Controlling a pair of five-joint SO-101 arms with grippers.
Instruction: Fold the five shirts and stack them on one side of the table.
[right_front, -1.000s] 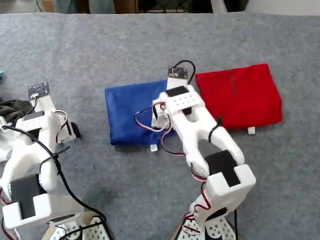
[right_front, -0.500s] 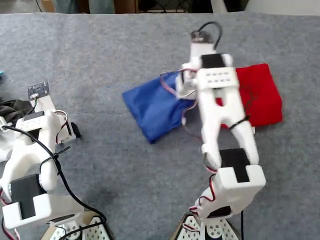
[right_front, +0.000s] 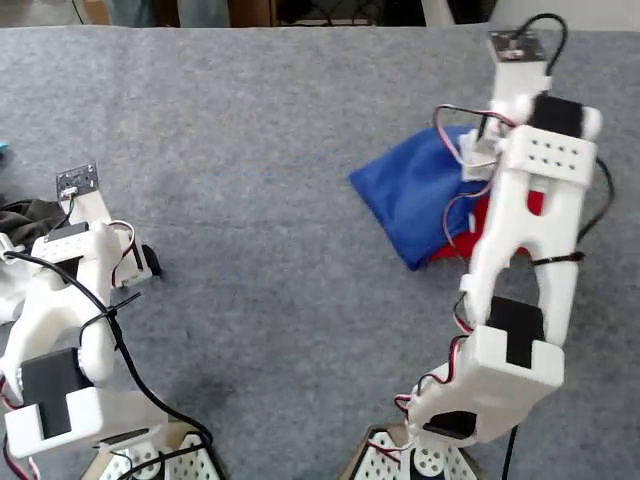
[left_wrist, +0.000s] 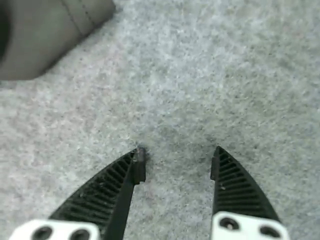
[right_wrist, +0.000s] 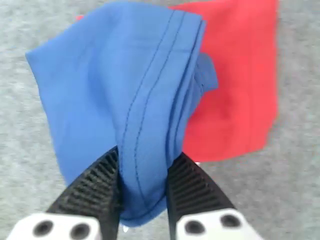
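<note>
The folded blue shirt (right_front: 415, 200) hangs from my right gripper (right_front: 482, 158), which is shut on its edge; in the right wrist view the blue shirt (right_wrist: 120, 105) bunches between the gripper (right_wrist: 142, 172) fingers. It is lifted partly over the folded red shirt (right_front: 462, 240) at the table's right side, and the red shirt (right_wrist: 235, 90) lies flat under it. My left gripper (left_wrist: 176, 162) is open just above bare grey felt at the table's left. A dark grey shirt (left_wrist: 45, 30) lies close by it.
More crumpled dark and white clothing (right_front: 25, 215) sits at the table's left edge beside the left arm. Grey felt (right_front: 260, 120) covers the table between the two arms.
My right gripper has carried the blue shirt from the table's middle to the right and farther back, so it now overlaps the red shirt. The left arm has stayed still.
</note>
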